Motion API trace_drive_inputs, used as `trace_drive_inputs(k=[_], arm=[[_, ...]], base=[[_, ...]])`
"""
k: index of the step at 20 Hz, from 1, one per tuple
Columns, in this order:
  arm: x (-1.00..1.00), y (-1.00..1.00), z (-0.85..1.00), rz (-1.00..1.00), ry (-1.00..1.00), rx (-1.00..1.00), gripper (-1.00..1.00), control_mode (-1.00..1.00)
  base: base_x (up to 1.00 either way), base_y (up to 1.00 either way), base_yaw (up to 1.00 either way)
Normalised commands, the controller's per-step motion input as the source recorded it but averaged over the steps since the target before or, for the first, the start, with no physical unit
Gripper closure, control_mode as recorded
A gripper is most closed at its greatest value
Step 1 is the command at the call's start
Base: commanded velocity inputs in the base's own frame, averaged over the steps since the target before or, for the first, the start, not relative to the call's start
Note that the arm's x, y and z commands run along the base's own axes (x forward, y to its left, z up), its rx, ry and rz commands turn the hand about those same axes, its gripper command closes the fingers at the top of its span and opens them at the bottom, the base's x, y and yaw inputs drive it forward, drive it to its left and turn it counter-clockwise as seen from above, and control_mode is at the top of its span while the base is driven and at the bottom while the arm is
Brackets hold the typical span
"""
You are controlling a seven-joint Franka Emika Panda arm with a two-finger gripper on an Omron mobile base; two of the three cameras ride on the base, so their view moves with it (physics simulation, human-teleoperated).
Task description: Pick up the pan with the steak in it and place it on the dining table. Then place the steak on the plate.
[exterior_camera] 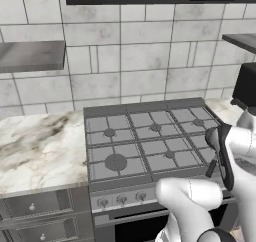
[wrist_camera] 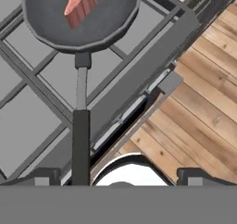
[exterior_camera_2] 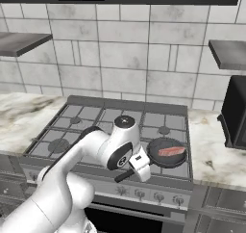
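So the gripper (wrist_camera: 118, 177) hangs over the stove's (exterior_camera_2: 72, 126) front edge with its fingers spread wide, nothing in them, maybe just grazing the handle; the pan (exterior_camera_2: 166, 152) sits front-right, steak (exterior_camera_2: 171, 151) inside.

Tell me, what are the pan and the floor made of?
The pan looks like dark matte metal: black, dull, with a grey neck joining its handle. The floor looks like wood: brown planks with grain lines. It's all rendered, so that's a guess.
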Motion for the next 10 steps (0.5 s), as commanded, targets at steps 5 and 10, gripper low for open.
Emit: trace_drive_inputs(k=[5,10], arm=[[0.19,0.00,-0.42,-0.06,0.05,0.00,-1.00,-1.00],[0.26,0.03,-0.34,-0.05,0.02,0.01,-1.00,-1.00]], base=[[0.00,0.00,0.00],[0.00,0.00,0.00]])
